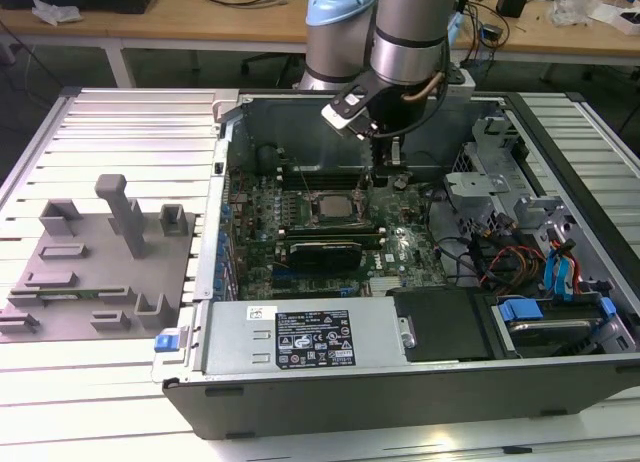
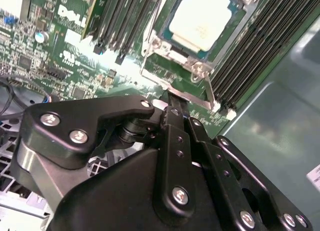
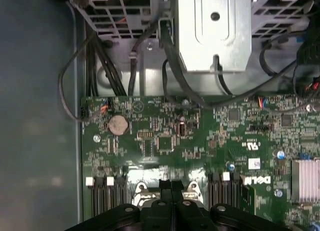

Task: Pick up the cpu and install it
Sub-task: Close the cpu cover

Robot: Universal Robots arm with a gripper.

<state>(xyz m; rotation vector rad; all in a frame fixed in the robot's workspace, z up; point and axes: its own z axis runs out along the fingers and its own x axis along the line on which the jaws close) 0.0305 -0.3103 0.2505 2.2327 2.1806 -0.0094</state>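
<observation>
Worktop (image 1: pixel 120 122): slatted metal, carrying an open computer case (image 1: pixel 300 402) and, on the exterior view's left, a grey fixture plate (image 1: pixel 100 272) with blocks and posts.

Arm (image 1: pixel 410 32): reaches down into the case over the motherboard (image 1: pixel 400 247).

Gripper (image 2: pixel 172 100): jaws closed on each other with nothing between them, tips just beside the socket frame (image 2: pixel 172 58).

Cpu (image 2: pixel 200 26): lies flat inside the socket frame, silver-white top up, apart from the jaws.

Progress, by my reckoning: the chip is picked and seated, so most of the job looks done. From here I cannot tell whether the retaining frame and its lever are latched.

Views: the second wrist view gives the chip's face close up. The first wrist view gives the coin cell (image 3: pixel 118 123) and the cabled drive cage (image 3: pixel 210 31). The exterior view gives the fixture plate and the whole case.
</observation>
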